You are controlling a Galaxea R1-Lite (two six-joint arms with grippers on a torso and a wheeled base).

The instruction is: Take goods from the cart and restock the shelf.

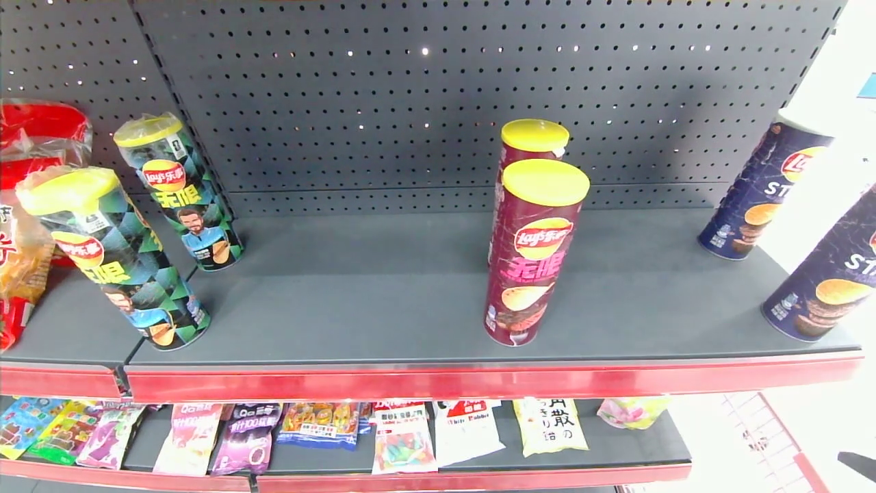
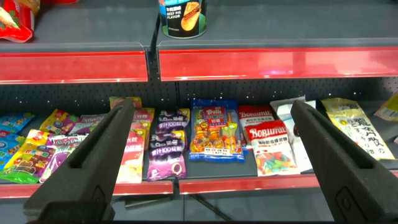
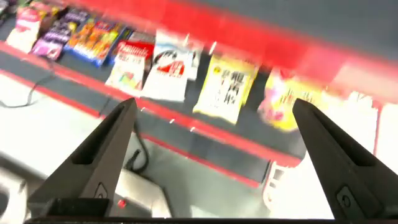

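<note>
Our left gripper [image 2: 212,104] and right gripper [image 3: 214,102] hang open-fingered and empty, probably ready to fetch stock; above them a maroon yellow-lidded cardboard chip tube [image 1: 530,253] stands on the grey metal shelf [image 1: 342,308].

The shelf [image 1: 383,301] is dark grey with a red front edge, and its grey pegboard back [image 1: 410,103] is dotted with holes. The 2 maroon chip cans [image 1: 530,253] and the 2 green-and-black triangle-patterned cans [image 1: 120,260] have yellow lids. The 2 navy cans [image 1: 759,195] differ. Beyond the black left hand [image 2: 212,104] lie purple, blue and red snack packets [image 2: 214,130].
</note>
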